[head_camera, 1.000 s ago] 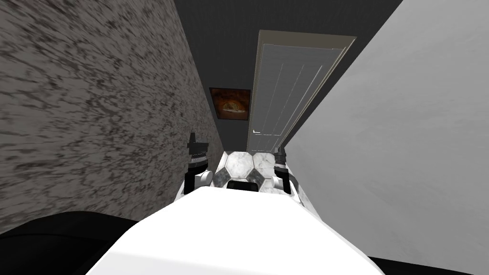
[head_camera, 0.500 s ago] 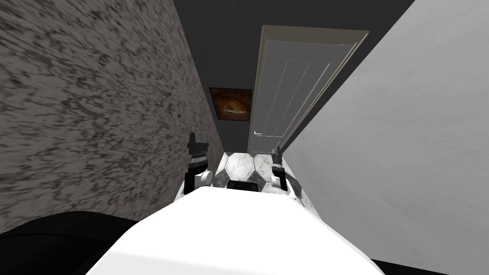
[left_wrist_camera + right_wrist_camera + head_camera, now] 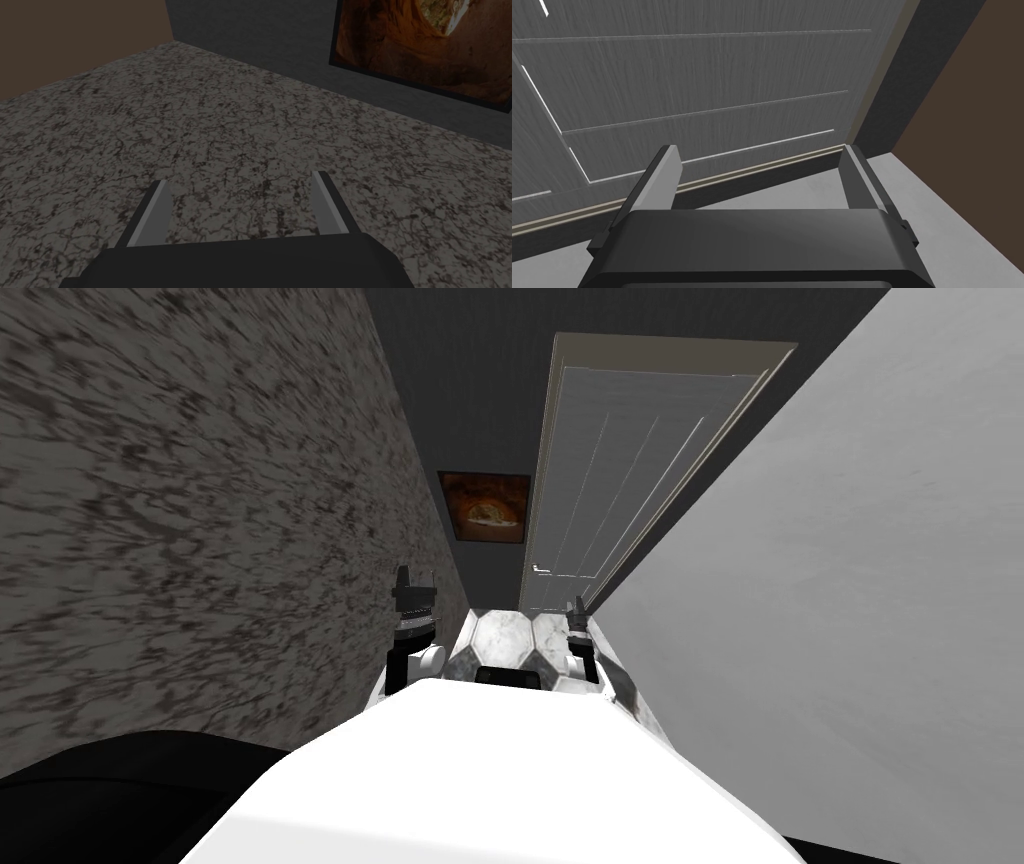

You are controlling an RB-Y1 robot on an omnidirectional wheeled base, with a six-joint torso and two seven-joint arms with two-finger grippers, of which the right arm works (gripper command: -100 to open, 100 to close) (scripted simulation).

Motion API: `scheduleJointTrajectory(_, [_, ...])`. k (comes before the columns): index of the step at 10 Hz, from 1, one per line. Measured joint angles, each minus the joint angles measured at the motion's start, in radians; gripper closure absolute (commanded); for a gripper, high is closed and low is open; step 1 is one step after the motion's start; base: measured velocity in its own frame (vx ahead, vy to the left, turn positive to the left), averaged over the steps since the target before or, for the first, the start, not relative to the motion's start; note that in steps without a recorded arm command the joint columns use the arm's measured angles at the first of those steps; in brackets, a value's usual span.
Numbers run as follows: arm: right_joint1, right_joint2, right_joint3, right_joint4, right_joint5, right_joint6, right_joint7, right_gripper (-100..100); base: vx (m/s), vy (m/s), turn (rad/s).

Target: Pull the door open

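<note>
A pale grey panelled door (image 3: 610,468) in a beige frame stands at the far end of a narrow corridor and looks closed. Its small handle (image 3: 540,571) sits on the door's left edge, low in the head view. My right gripper (image 3: 576,610) is raised by the right wall, short of the door and to the right of the handle. In the right wrist view that gripper (image 3: 760,148) is open and empty, facing the door's panels (image 3: 687,90) and the frame's edge (image 3: 722,177). My left gripper (image 3: 414,588) is up beside the left wall, open (image 3: 240,178) and holding nothing.
A speckled stone-like wall (image 3: 200,518) runs close on my left and a plain light grey wall (image 3: 850,588) close on my right. A framed orange picture (image 3: 485,506) hangs on the dark end wall left of the door. Hexagon floor tiles (image 3: 500,633) lie ahead.
The door looms a little larger and wider, so I have moved towards it. My right gripper has shifted slightly left. The left arm has kept its pose.
</note>
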Motion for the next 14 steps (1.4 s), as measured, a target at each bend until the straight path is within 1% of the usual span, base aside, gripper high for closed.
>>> scheduleJointTrajectory(2, [-0.013, -0.004, 0.003, 0.046, -0.003, -0.01, -0.004, -100, 0.072, 0.015, 0.021])
scheduleJointTrajectory(3, [-0.027, -0.005, 0.004, 0.08, -0.004, -0.021, -0.005, -100, 0.098, 0.024, 0.028])
scheduleJointTrajectory(4, [-0.045, -0.013, 0.004, 0.111, -0.008, -0.025, -0.01, -100, 0.065, 0.011, 0.012])
scheduleJointTrajectory(5, [-0.052, -0.016, 0.004, 0.132, -0.01, -0.028, -0.014, -100, 0.054, 0.003, 0.018])
scheduleJointTrajectory(7, [-0.078, -0.019, 0.006, 0.2, -0.014, -0.043, -0.017, -100, 0.082, 0.005, 0.031])
scheduleJointTrajectory(9, [-0.11, -0.029, 0.008, 0.274, -0.02, -0.059, -0.025, -100, 0.107, 0.025, 0.024])
scheduleJointTrajectory(11, [-0.132, -0.039, 0.011, 0.338, -0.026, -0.072, -0.034, -100, 0.105, 0.007, 0.028])
scheduleJointTrajectory(12, [-0.151, -0.042, 0.011, 0.374, -0.028, -0.078, -0.037, -100, 0.103, 0.017, 0.028])
scheduleJointTrajectory(13, [-0.164, -0.044, 0.013, 0.4, -0.031, -0.079, -0.04, -100, 0.071, 0.009, 0.012])
scheduleJointTrajectory(14, [-0.167, -0.046, 0.014, 0.414, -0.032, -0.081, -0.042, -100, 0.06, 0.003, 0.02])
